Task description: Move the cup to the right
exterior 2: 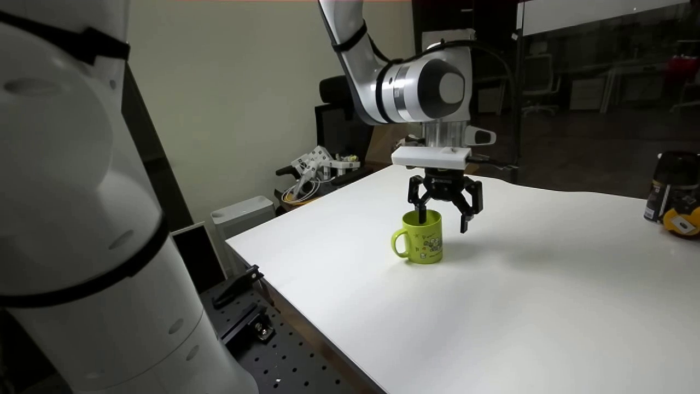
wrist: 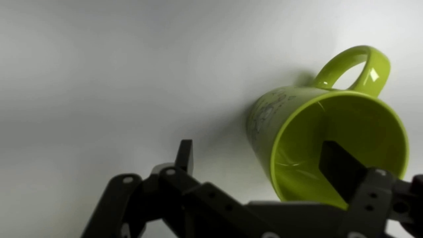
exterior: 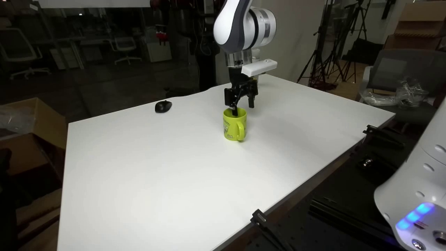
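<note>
Cup (exterior 2: 425, 243): glossy yellow-green cylinder, looped handle (wrist: 380, 73), printed drawings (exterior 2: 433, 244) on side; upright on smooth white table (exterior 2: 519, 306). Black angular gripper (exterior 2: 443, 221) spread wide, one finger (wrist: 342, 170) inside cup's mouth, other outside, clear of wall.

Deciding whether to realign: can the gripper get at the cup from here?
Probably yes: the gripper is open, its fingers straddling the wall of the cup, one inside, one outside, with nothing else visible between.
</note>
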You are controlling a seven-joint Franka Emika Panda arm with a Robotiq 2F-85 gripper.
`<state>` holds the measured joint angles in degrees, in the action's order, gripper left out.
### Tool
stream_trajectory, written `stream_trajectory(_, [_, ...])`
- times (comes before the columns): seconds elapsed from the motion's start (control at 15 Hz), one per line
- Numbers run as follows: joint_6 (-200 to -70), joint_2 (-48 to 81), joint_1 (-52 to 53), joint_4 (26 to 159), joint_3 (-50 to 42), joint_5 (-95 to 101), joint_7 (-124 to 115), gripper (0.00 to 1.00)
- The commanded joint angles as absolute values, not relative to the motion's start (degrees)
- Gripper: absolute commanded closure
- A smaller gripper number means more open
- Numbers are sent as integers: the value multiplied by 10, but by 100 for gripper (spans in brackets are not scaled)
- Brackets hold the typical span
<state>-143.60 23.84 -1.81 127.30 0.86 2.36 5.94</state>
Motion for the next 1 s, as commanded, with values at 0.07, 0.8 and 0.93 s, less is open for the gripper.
stream_trajectory(0.07, [-1420,256,-16,1247,8,22,61,40])
stream_trajectory(0.8, [-1414,253,-10,1242,13,20,61,100])
stream_trajectory(0.93, [-1428,254,-11,1253,11,23,61,90])
